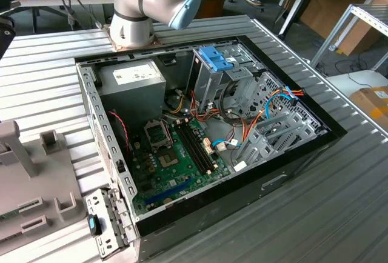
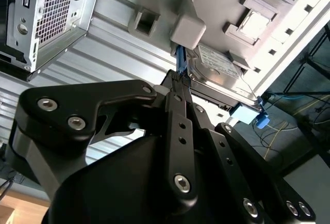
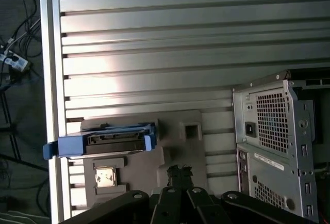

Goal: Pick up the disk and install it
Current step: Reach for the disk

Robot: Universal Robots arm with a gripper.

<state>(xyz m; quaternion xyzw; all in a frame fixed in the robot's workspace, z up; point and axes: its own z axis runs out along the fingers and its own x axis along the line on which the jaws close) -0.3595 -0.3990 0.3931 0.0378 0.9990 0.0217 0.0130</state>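
Observation:
The disk (image 3: 105, 140) stands on its edge in a grey fixture (image 3: 175, 157) on the ribbed metal table. Its grey metal body (image 2: 221, 72) is edged by a bright blue frame. My gripper (image 3: 180, 171) hangs above the fixture, a short way from the disk and not touching it. In both wrist views its black links converge towards the tips. In the second wrist view the gripper (image 2: 178, 79) points at the near end of the disk. It is shut with nothing in it.
An open computer case (image 1: 206, 123) lies on the table, with a motherboard (image 1: 176, 154), a power supply (image 1: 130, 78) and a metal drive cage topped by a ribbed blue plastic tab (image 1: 215, 58). The arm's base (image 1: 145, 8) stands behind the case. The table edge (image 3: 49, 79) runs beside the fixture.

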